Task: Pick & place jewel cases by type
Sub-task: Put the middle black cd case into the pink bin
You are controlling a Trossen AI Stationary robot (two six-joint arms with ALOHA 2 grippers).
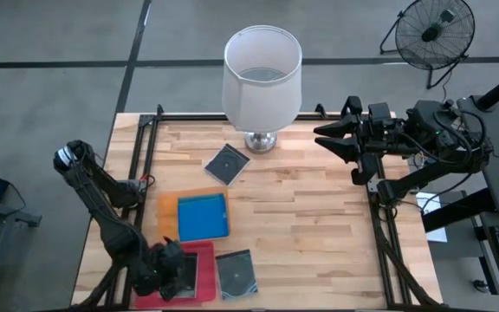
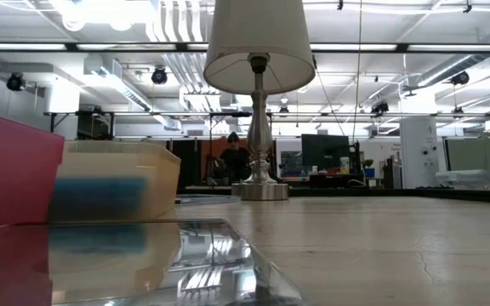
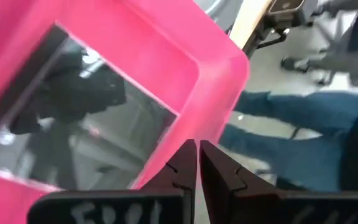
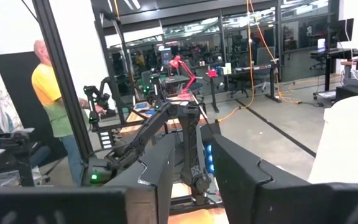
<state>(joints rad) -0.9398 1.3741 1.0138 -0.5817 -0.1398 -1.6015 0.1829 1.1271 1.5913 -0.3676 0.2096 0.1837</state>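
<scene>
A pink tray [image 1: 204,260] stands at the table's near left. A dark transparent jewel case [image 3: 86,118] lies flat in it. My left gripper [image 3: 197,149] is shut with nothing between its fingers and points down over the tray's rim [image 3: 216,68]. Beyond the pink tray stands an orange tray [image 1: 167,208] with a blue jewel case [image 1: 203,217] lying in it. One dark case [image 1: 236,274] lies on the table right of the pink tray, and another [image 1: 226,164] lies near the lamp. My right gripper [image 1: 323,137] is closing, only slightly open, raised at the far right. My left gripper has its shut fingertips [image 3: 188,155] right by the pink tray's rim, coming at it slanting down from above. I cannot tell whether they touch the rim. Nothing is held between the fingers.
A table lamp [image 1: 262,74] with a white shade stands at the far middle on a metal base [image 2: 260,190]. Bare wood lies over the right half of the table. A person's legs in jeans [image 3: 291,143] stand beyond the near left edge.
</scene>
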